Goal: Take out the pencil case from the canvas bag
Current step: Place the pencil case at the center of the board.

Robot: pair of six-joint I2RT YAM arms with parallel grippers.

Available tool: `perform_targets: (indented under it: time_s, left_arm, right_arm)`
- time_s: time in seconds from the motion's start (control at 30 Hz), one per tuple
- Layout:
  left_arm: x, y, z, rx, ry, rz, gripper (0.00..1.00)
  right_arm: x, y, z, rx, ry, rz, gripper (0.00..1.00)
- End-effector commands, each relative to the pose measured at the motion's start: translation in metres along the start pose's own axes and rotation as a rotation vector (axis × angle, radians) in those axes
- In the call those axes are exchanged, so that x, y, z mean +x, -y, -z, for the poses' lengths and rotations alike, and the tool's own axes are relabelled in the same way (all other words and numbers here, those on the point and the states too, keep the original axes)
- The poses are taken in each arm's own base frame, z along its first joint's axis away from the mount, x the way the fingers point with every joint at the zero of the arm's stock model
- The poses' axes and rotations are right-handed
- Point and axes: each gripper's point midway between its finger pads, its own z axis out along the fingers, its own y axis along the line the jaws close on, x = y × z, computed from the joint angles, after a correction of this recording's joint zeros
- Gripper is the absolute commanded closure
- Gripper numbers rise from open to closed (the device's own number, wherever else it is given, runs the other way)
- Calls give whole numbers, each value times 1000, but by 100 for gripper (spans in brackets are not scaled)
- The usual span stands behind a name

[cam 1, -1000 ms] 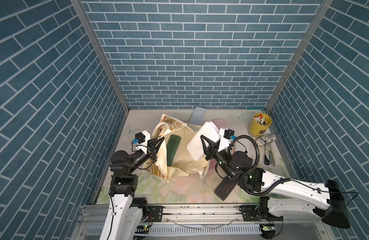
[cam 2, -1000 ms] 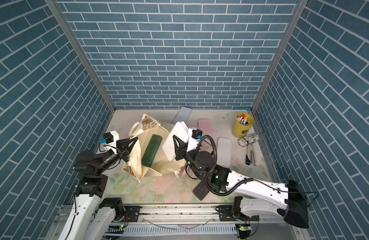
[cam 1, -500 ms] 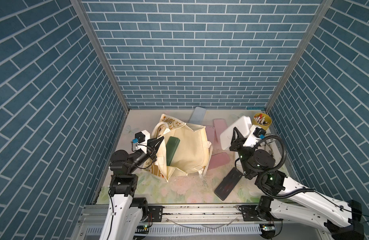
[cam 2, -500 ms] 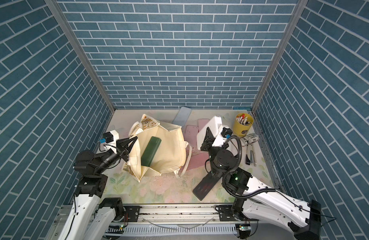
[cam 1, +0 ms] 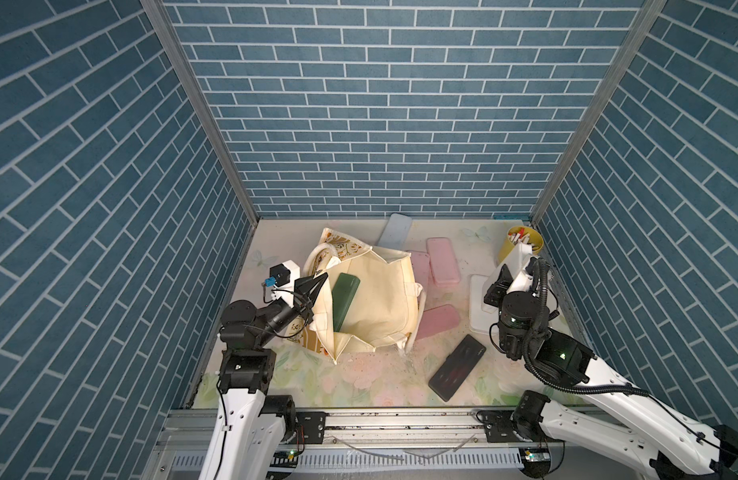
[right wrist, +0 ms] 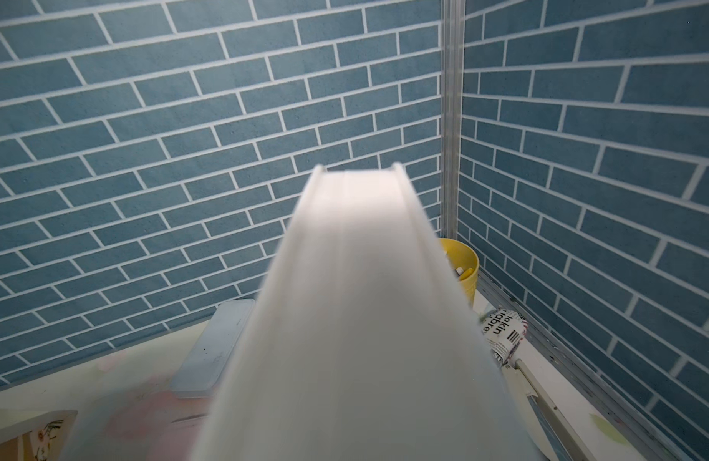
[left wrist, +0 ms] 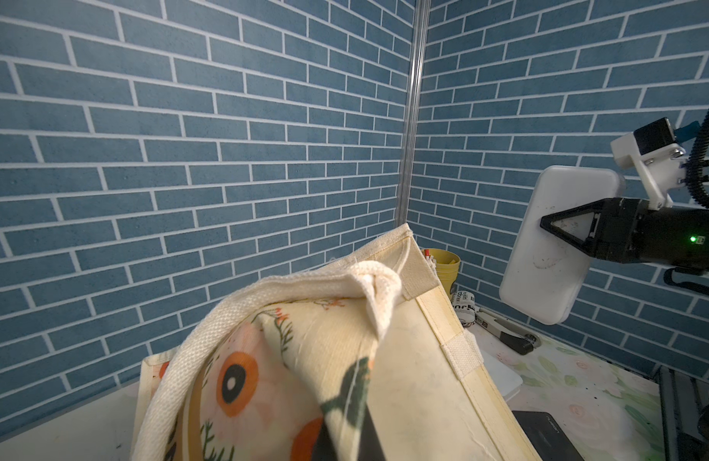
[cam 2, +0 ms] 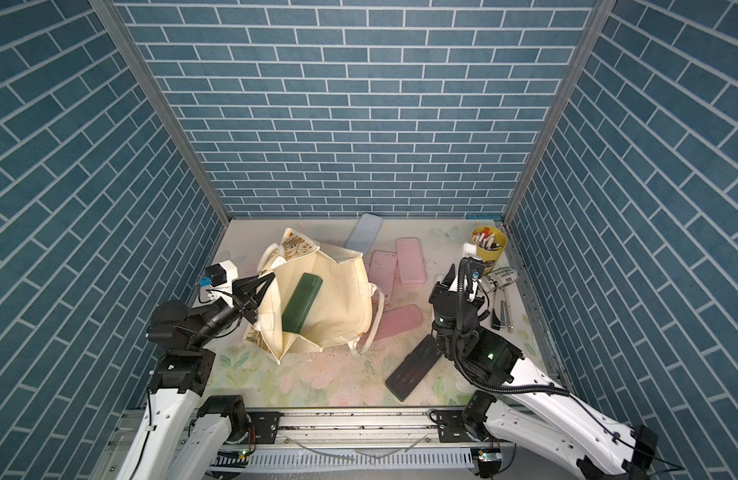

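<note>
The left gripper (cam 1: 316,286) has its fingers pinched shut on the rim of the canvas bag (cam 1: 380,299). The bag slumps open on the table (cam 1: 359,374), with a dark green case (cam 1: 345,301) lying in its mouth. The right gripper (left wrist: 544,222) clamps the white pencil case (left wrist: 544,279) between its fingers, in the air, well clear of the bag and near the yellow pen pot (cam 1: 509,251).

A white pencil case (right wrist: 357,319), close and blurred, fills the centre, seen edge-on. Beyond it, a yellow pot (right wrist: 462,265) and a printed roll (right wrist: 504,331) sit near the wall corner. A pale blue case (right wrist: 217,351) lies flat beside a pink shape (right wrist: 153,415), possibly another case.
</note>
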Motion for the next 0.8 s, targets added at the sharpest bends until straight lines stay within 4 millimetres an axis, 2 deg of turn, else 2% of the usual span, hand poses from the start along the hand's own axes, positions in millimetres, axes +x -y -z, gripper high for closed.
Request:
perform_targets:
  time_s: [0.0, 0.17, 0.4, 0.43, 0.53, 0.63, 0.77]
  left_arm:
    - [-17, 4, 2, 4, 38, -34, 100]
    - [-17, 2, 1, 1, 36, -28, 100]
    - [-15, -2, 0, -20, 28, -19, 100]
    - [-16, -2, 1, -23, 27, -18, 100]
    - [-14, -4, 2, -41, 21, -15, 100]
    - [-15, -9, 3, -75, 25, -14, 100]
    - [-16, -14, 4, -108, 21, -9, 100]
  right_arm:
    - [-10, 18, 1, 66, -28, -32, 100]
    - [6, 26, -7, 94, -139, 10, 100]
    - [39, 13, -30, 40, -358, -8, 100]
    - [42, 8, -32, 7, -385, -19, 100]
    - [53, -25, -32, -180, -459, -51, 100]
    - [65, -57, -22, -351, -550, -72, 100]
    - [105, -92, -3, -551, -734, -83, 100]
